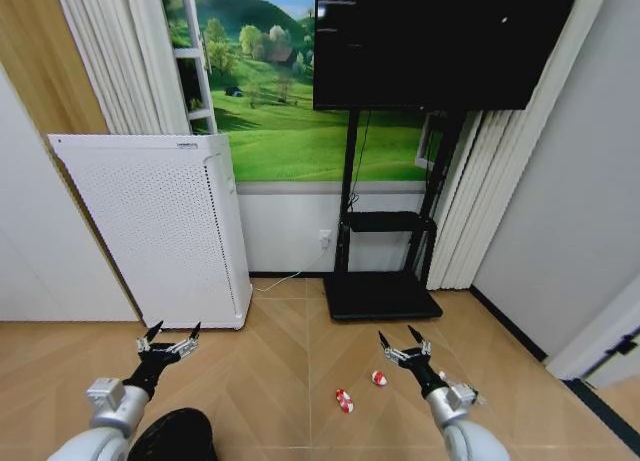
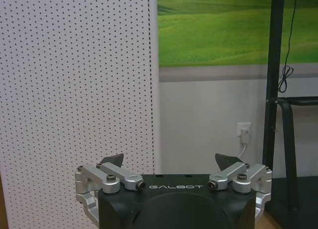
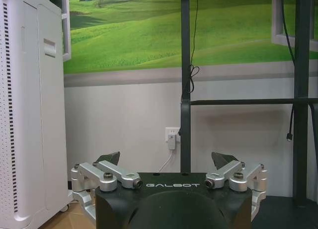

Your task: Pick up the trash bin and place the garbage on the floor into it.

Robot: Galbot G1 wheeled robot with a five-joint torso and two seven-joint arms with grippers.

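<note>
The trash bin (image 1: 173,436), black and round, shows partly at the bottom edge of the head view, just beside my left forearm. Two pieces of garbage, small red-and-white lumps (image 1: 344,400) (image 1: 379,378), lie on the tan herringbone floor (image 1: 280,361) left of my right arm. My left gripper (image 1: 176,329) (image 2: 171,162) is held above the floor ahead of the bin, open and empty, facing the white appliance. My right gripper (image 1: 396,333) (image 3: 168,159) hovers just beyond the nearer lump, open and empty, pointing at the wall.
A tall white perforated appliance (image 1: 160,231) stands against the wall on the left. A black TV stand base (image 1: 380,296) sits ahead in the middle, under a dark screen (image 1: 440,41). A wall socket (image 3: 172,135) with a cable is between them. A grey wall (image 1: 560,231) closes the right side.
</note>
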